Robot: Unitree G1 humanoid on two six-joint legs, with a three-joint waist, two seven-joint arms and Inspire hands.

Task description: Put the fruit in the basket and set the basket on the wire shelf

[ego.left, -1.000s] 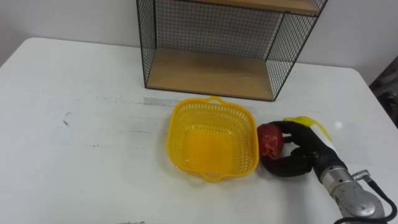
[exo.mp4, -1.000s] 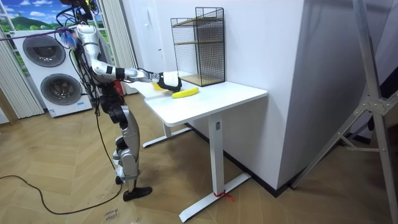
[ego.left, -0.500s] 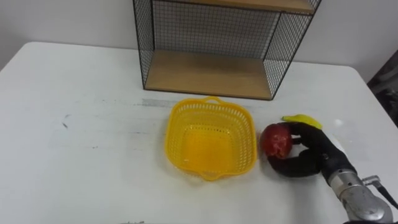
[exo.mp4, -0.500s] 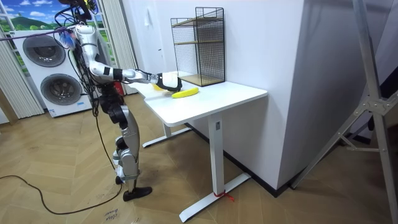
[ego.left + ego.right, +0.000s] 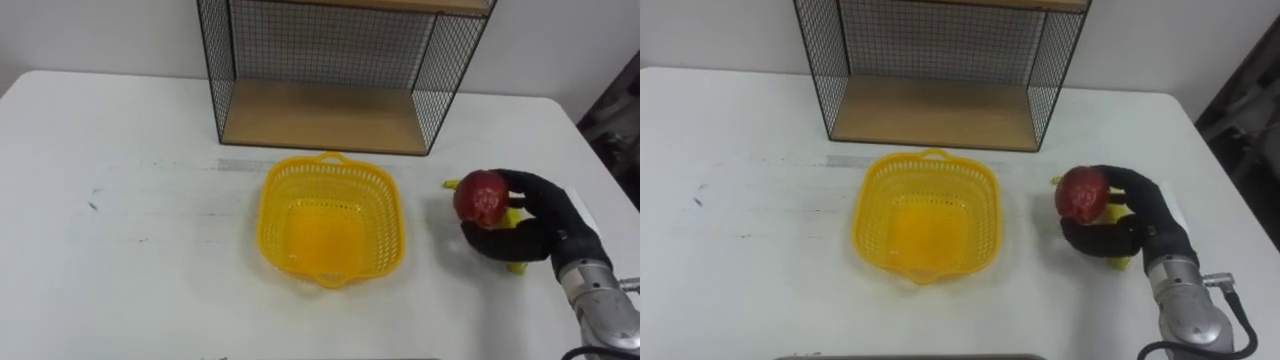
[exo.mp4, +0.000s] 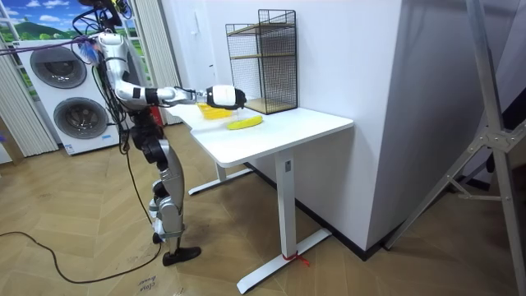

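Observation:
My right hand is shut on a red apple and holds it lifted above the white table, just right of the yellow basket. The basket is empty and stands in the middle of the table, in front of the black wire shelf. A yellow banana lies under my hand, mostly hidden by it. In the room view the robot stands at the table's long side, right arm stretched out over it with the hand raised above the banana.
The wire shelf has a wooden bottom board and a second board higher up. A faint grey strip marks the table between shelf and basket. The table's right edge runs close past my right hand.
My right hand has lifted the apple off the table and carried it up and a little right. The banana under it is now more covered.

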